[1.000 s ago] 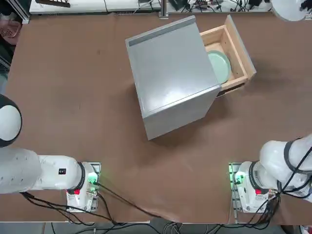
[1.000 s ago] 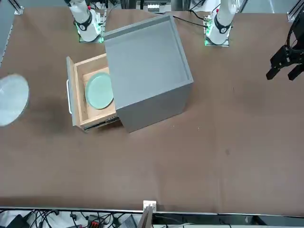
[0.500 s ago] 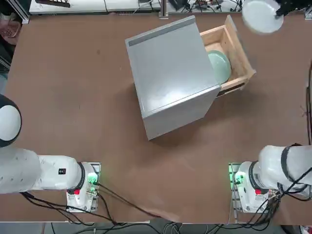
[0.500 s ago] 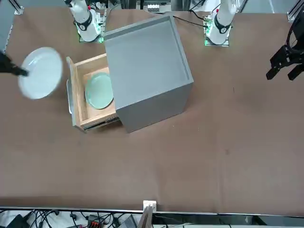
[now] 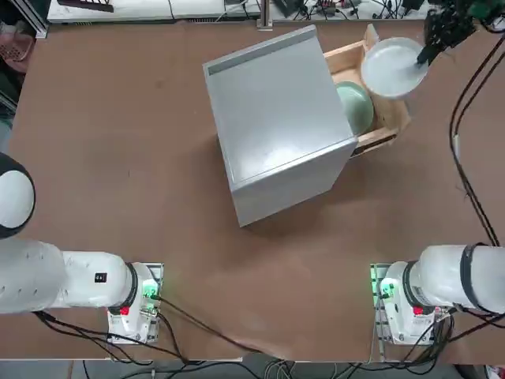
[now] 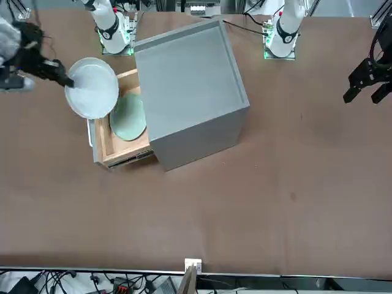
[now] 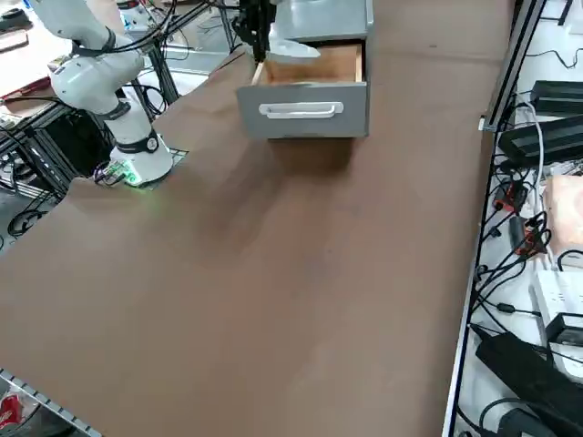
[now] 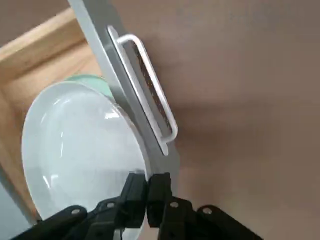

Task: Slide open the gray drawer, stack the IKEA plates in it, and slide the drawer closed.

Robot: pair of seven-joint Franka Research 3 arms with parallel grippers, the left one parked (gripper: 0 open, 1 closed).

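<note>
Moved: white round shallow plate has come in from the table's far right edge and now hangs over the pulled-out drawer; cabinet, drawer and green plate haven't shifted.
Top view – grip: right gripper pinches the white plate by its rim, fingers pressed together on the edge, plate held out toward the cabinet.
Top view – container: light-wood pull-out drawer with gray front panel stands open from the large boxy gray metal cabinet; pale mint green round plate lies on its floor, part tucked under the cabinet top.
Top view – step: white plate overlaps the drawer's front half, not yet centred on the green one. Judgement: carry it further toward the cabinet before lowering.
Front view – height: white plate clearly above the drawer, tilted, gripper on the side away from the cabinet. Green plate partly covered by it.
Front view – how: level the plate, lower it clear of the front panel, let go only once it rests on the green plate; a drop from here would likely skid or chip.
Right side view – clearance: plate floats above the gray panel.
Right wrist view – check: fingers clamp the white plate's rim just beside the panel and white handle. Risk: knuckles catching the panel on descent.
Left to do: set plate, shut drawer.
</note>
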